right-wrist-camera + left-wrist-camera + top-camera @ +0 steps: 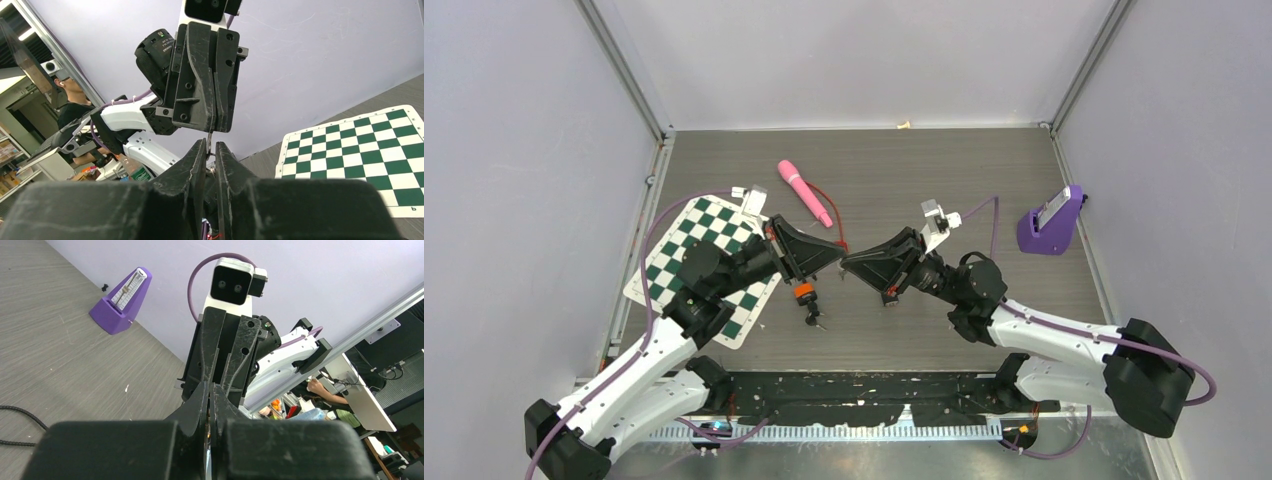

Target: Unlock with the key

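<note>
Key [209, 141], a thin metal blade, caught between two claw tips meeting above mid-worktop [924, 170]. Left claw [212, 131] pressed together on one end, right claw [209, 148] closing on the other. Just beneath, a small orange-and-black piece [804, 293]. Farther out, chessboard [686, 240], pink handle [804, 192], purple metronome [1052, 222].

Board [699, 262] green-white checks; metronome [1052, 224] purple; wand [804, 192] pink; table [944, 165] grey wood-grain; left gripper [836, 253], right gripper [848, 264] black.
</note>
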Motion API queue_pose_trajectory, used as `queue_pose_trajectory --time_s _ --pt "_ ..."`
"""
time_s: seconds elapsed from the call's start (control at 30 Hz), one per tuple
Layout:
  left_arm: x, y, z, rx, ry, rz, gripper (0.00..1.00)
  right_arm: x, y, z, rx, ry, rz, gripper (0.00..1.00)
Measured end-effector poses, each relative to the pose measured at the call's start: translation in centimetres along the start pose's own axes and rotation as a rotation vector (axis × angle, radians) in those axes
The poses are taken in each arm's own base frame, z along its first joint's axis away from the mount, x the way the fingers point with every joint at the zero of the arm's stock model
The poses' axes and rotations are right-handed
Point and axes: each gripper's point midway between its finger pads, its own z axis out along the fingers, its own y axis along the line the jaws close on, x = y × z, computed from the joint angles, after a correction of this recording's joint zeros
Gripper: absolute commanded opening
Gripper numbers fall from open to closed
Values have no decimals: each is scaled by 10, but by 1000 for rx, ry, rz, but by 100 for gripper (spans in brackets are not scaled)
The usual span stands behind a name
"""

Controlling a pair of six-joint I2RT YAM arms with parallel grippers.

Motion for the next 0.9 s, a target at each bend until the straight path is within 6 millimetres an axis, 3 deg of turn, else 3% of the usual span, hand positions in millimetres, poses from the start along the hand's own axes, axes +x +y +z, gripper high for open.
queue_pose_trajectory --time_s 0.43,0.67,0.9 --pt "2 -1 2 6 6 -5 0 4 -1 0 -3 11 12 5" --pt "2 -2 3 11 5 -1 0 4 -1 0 -2 11 14 5" --pt "8 11 1 -66 37 12 55 8 -12 -13 81 32 7 5"
